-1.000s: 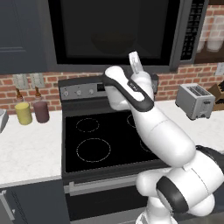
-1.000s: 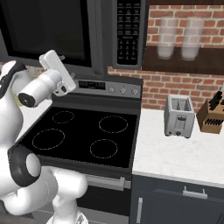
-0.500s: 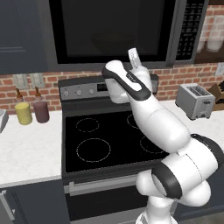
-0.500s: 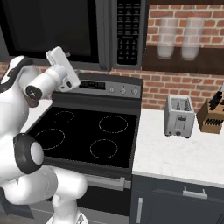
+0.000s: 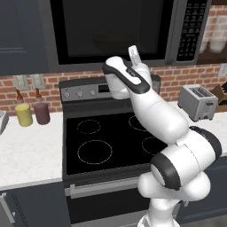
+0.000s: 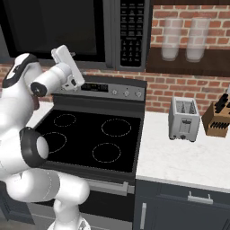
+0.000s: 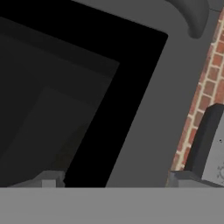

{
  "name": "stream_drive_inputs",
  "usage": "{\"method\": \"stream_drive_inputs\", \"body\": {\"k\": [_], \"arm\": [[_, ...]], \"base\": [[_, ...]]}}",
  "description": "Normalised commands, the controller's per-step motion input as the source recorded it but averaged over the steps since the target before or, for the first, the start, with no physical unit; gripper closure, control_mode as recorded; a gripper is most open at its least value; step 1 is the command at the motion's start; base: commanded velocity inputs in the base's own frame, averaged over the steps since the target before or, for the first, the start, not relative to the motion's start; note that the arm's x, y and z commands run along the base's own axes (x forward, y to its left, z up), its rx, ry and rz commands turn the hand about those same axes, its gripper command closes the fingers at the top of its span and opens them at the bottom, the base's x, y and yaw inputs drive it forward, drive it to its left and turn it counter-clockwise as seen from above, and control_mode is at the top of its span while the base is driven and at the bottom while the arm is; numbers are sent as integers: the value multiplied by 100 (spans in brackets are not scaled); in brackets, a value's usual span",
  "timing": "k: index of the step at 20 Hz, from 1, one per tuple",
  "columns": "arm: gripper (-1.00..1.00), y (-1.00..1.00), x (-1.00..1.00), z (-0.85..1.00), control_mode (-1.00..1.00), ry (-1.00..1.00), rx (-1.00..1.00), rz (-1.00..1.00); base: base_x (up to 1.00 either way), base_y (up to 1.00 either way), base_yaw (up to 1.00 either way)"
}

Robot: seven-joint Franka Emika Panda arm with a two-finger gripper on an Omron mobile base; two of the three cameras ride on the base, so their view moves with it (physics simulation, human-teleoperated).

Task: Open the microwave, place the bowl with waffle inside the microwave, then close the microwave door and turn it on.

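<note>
Flanking the stove [image 5: 111, 137] — jars [image 5: 32, 112] left, toaster [image 6: 184, 119] right.

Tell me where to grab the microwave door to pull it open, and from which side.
Take the microwave door by its bar handle at the right edge, next to the keypad. Come straight from the front, with the open gripper straddling the bar. It stands proud of the flat, closed panel.

Raised pincer [image 5: 133, 52] before shut microwave door [image 5: 111, 27]
</note>
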Motion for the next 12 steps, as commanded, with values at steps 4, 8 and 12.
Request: {"method": "stream_drive_inputs", "body": {"k": [4,8,12], "arm": [[-100,0,29,1,-100,2,0,0],[-100,0,15,0,-100,1,0,0],[-100,0,-5,0,-100,-1,0,0]], "base": [[0,0,0],[0,0,0],[0,0,0]]}}
